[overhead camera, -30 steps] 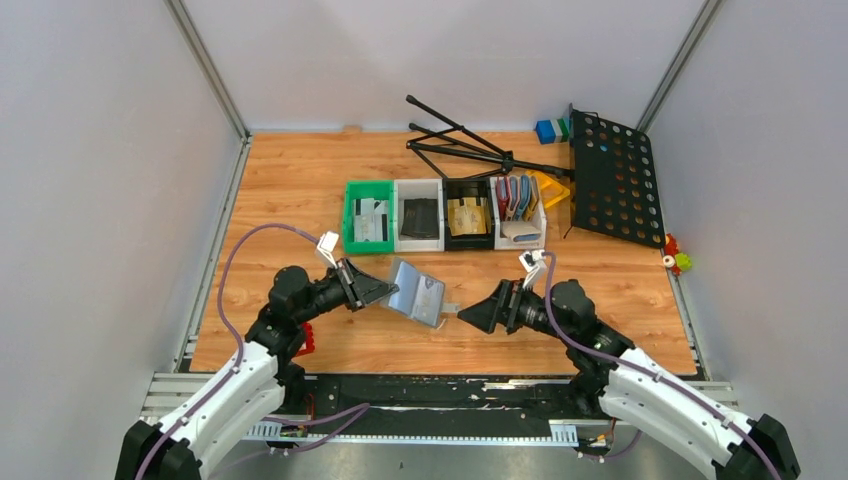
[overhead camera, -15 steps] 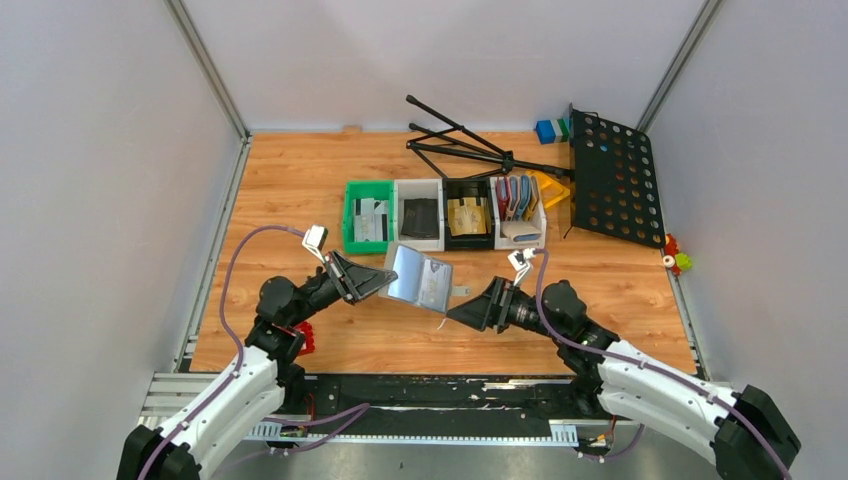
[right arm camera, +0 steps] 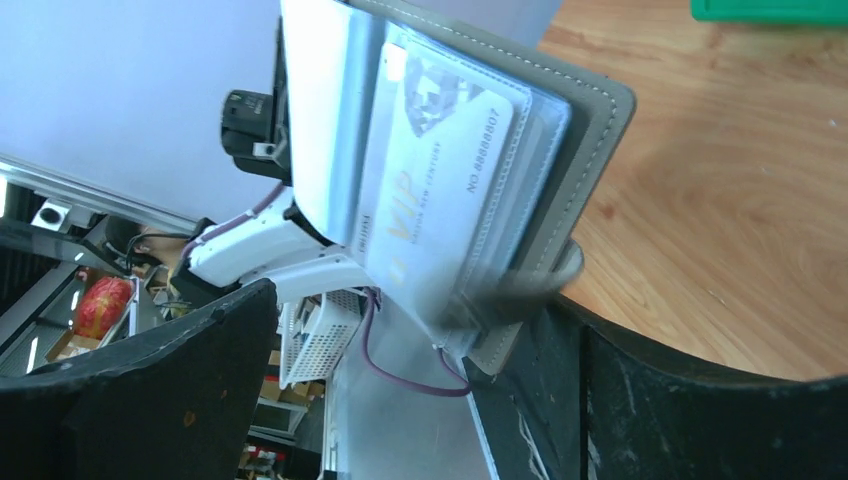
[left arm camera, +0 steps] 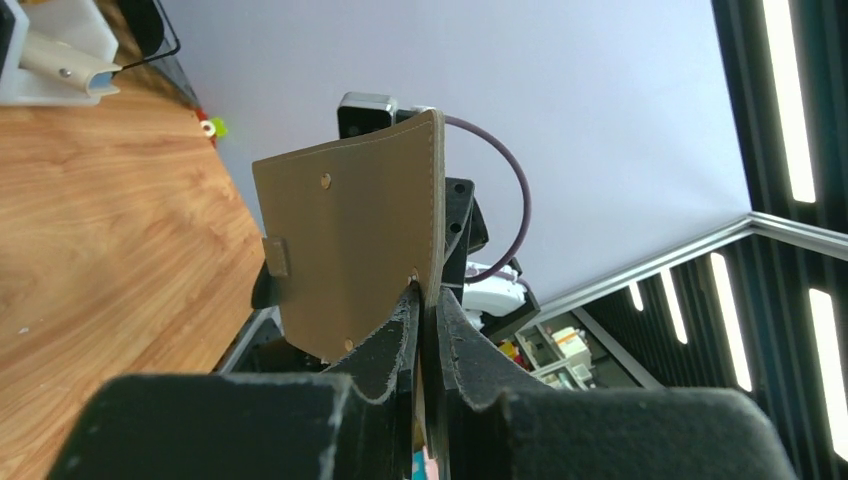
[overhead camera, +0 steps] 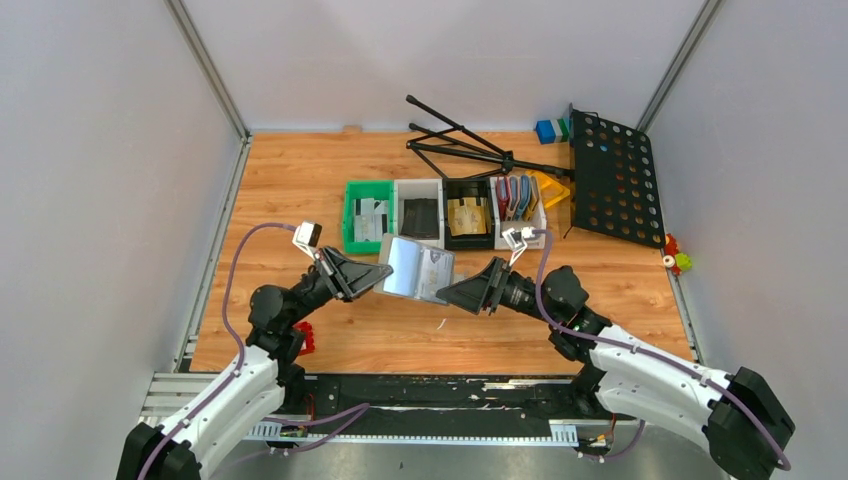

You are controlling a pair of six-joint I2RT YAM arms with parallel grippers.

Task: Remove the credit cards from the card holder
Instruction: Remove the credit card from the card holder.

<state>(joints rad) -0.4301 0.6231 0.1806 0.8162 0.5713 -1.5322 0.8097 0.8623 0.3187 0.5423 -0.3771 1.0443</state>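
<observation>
The card holder [overhead camera: 417, 268] hangs open above the table, grey-blue with paler pockets. My left gripper [overhead camera: 384, 273] is shut on its left cover; in the left wrist view the jaws [left arm camera: 425, 300] pinch the edge of the cover [left arm camera: 350, 230]. A whitish credit card [right arm camera: 440, 185] marked VIP sits in a clear pocket of the holder [right arm camera: 595, 140]. My right gripper [overhead camera: 450, 291] stands open at the holder's right edge. In the right wrist view its fingers [right arm camera: 415, 305] straddle the holder's lower corner, which lies close to the right-hand finger. More pale cards [overhead camera: 371, 219] lie in the green bin [overhead camera: 352, 218].
A row of bins stands behind the holder: a white bin [overhead camera: 400, 215] with a black flat item, a black bin [overhead camera: 467, 241] with a tan item, a white bin [overhead camera: 522, 238] with red and blue holders. A black music stand [overhead camera: 615, 180] and its tripod [overhead camera: 465, 145] lie at the back right.
Both arms have moved up and away toward the bins, carrying the holder with them. The left jaws have closed slightly on the cover. The right gripper has stayed open, closing in on the holder's edge.
</observation>
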